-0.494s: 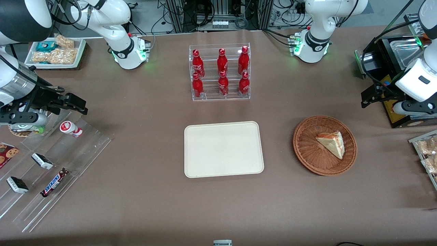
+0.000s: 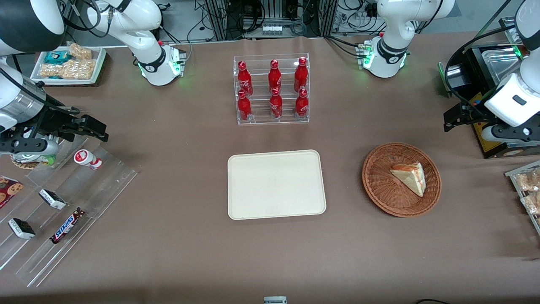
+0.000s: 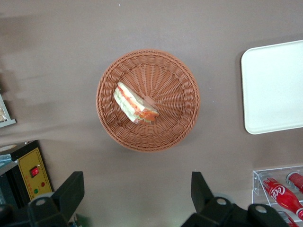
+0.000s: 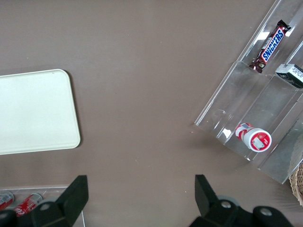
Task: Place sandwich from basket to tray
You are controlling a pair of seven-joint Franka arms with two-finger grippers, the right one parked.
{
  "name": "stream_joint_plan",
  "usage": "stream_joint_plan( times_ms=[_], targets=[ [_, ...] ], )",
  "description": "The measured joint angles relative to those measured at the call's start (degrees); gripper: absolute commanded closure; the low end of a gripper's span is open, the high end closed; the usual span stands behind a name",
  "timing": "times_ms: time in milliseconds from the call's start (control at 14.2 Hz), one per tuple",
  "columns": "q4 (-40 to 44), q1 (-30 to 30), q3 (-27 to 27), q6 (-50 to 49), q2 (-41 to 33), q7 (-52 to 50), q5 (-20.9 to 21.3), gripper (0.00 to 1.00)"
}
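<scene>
Fingers of the gripper wide apart, tips in view, above bare table near the basket.

Sandwich in basket, beside tray; tool above.

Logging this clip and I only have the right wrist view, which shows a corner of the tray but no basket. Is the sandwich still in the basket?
Observer: Yes, the sandwich lies in the basket, apart from the tray.
Operator: Anything on the tray?
Observer: Nothing; its whole surface is bare in the front view.
Operator: Where is the working gripper?
Observer: The left gripper hangs open above the table beside the basket, farther from the front camera than the basket, holding nothing.
</scene>
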Motion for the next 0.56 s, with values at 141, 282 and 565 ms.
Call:
stream_joint_plan(
  times_ms=[141, 282, 565],
  targets=[
    [-0.64, 0.00, -0.02, -0.19, 0.26, 0.00, 0.00, 0.00],
    [-2.71, 0.00, -0.02, -0.28, 0.46, -0.18, 0.01, 0.00],
    [-12.27, 0.02, 0.05, 7.36, 1.02, -0.42, 0.04, 0.00]
  ],
)
